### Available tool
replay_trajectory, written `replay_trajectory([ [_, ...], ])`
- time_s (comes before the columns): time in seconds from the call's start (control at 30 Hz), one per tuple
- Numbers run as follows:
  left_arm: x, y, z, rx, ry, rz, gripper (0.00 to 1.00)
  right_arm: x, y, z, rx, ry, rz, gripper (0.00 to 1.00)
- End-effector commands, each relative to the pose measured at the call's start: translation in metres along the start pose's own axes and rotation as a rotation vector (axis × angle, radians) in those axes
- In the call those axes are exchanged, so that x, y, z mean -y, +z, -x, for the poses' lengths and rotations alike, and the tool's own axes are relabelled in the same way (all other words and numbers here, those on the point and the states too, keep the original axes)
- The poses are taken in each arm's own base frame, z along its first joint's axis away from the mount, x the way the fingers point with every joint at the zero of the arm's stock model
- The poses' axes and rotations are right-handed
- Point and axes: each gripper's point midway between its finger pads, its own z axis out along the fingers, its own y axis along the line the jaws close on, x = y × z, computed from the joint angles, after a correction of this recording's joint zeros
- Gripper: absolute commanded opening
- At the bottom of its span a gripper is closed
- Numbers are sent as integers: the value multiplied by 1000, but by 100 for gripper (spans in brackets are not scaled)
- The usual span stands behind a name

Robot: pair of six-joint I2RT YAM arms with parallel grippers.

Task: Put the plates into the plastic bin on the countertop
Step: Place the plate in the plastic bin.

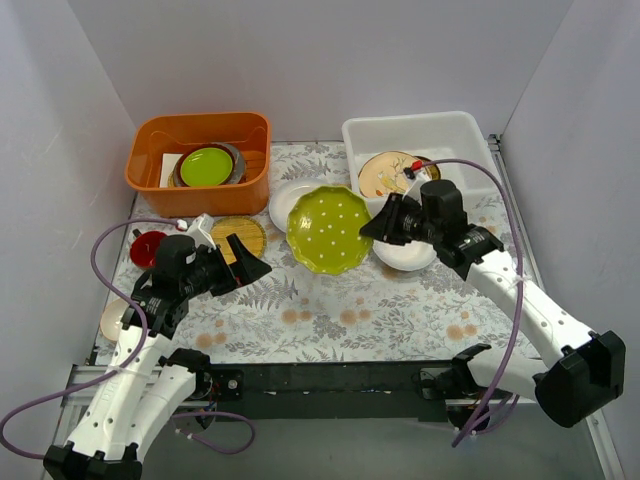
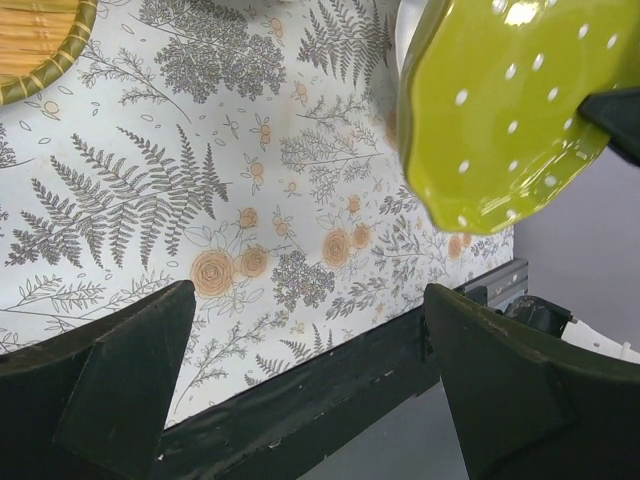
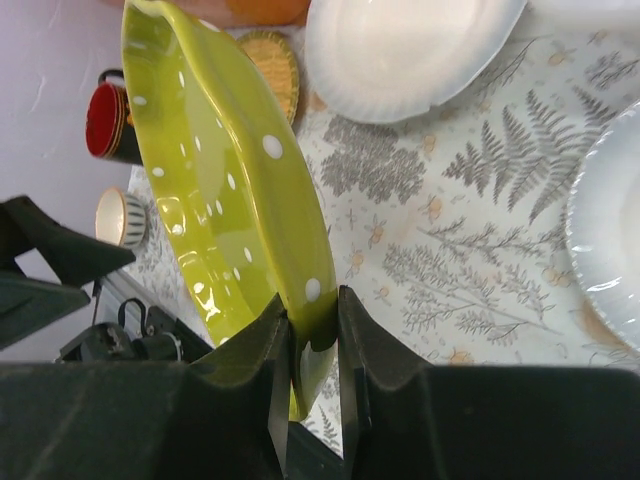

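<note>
My right gripper [image 1: 377, 228] [image 3: 313, 320] is shut on the rim of the lime green dotted plate [image 1: 329, 229] [image 3: 225, 190] and holds it tilted above the countertop [image 1: 330, 310]; the plate also shows in the left wrist view [image 2: 500, 110]. The translucent plastic bin [image 1: 420, 132] at the back right holds a cream floral plate [image 1: 385, 172]. One white plate [image 1: 288, 203] [image 3: 400, 50] lies behind the lifted plate; another [image 1: 405, 256] [image 3: 610, 240] lies under my right wrist. A woven straw-yellow plate [image 1: 243, 232] [image 2: 35, 45] lies by my left gripper [image 1: 250, 262] [image 2: 310, 350], which is open and empty.
An orange tub [image 1: 198, 160] at the back left holds a plain lime-green plate [image 1: 207, 166] on grey dishes. A red mug [image 1: 147, 247] [image 3: 105, 120] and a striped cup [image 1: 113, 318] [image 3: 122, 218] stand at the left. Grey walls close in both sides.
</note>
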Motion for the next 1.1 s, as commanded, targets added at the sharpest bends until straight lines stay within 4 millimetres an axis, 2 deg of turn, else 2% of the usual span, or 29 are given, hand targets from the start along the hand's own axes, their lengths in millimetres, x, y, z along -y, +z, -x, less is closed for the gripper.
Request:
replay_trajectory([
  [0.0, -1, -2, -5, -14, 0, -11, 98, -39, -18, 79, 157, -77, 157, 1],
  [0.03, -1, -1, -6, -19, -1, -12, 98, -41, -20, 90, 173, -81, 163, 1],
  [0.1, 0, -2, -7, -18, -4, -16, 98, -25, -18, 106, 182, -69, 148, 1],
  [0.27, 0, -2, -8, -20, -10, -25, 98, -4, -24, 154, 236, -38, 149, 1],
  [0.5, 5, -4, -9, -18, 17, -52, 98, 17, -6, 198, 260, 10, 165, 1],
  [0.73, 5, -4, -11, -24, 17, -63, 98, 46, 3, 222, 283, 37, 120, 1],
  [0.93, 5, -2, -12, -36, 18, -63, 98, 88, 6, 233, 292, 81, 70, 1],
  [1.07, 7, -2, -15, -47, 23, -79, 98, 120, -1, 244, 320, 109, 17, 1],
])
